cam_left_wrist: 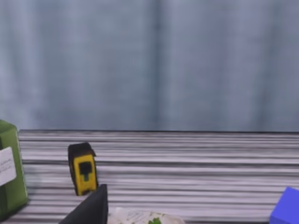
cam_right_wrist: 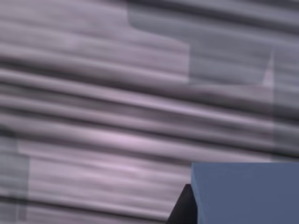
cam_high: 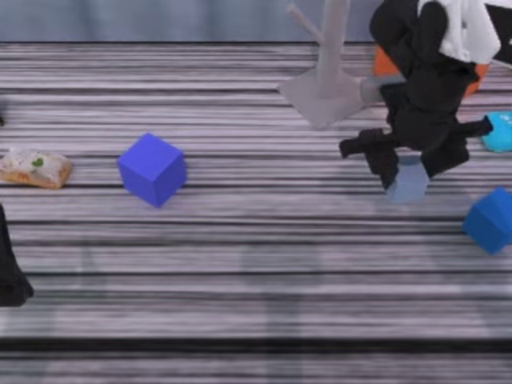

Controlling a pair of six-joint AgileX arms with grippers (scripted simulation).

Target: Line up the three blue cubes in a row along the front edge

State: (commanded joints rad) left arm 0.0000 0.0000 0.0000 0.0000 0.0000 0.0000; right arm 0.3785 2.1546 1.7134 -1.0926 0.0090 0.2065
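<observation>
Your right gripper [cam_high: 409, 178] is over the right part of the worktop [cam_high: 264, 264], with its jaws closed on the small pale grey-blue cube [cam_high: 409, 182]. The right wrist view shows that cube [cam_right_wrist: 245, 192] filling the near corner between the fingers, above the striped surface. The medium royal-blue cube [cam_high: 490, 220] rests at the right edge, near the gripper but apart from it. The large indigo-violet cube [cam_high: 152, 169] rests left of centre, well apart from both. None of the three lies along the front edge [cam_high: 256, 346]. Your left arm [cam_high: 11, 272] is parked at the left edge; whether its jaws are open or closed cannot be determined.
</observation>
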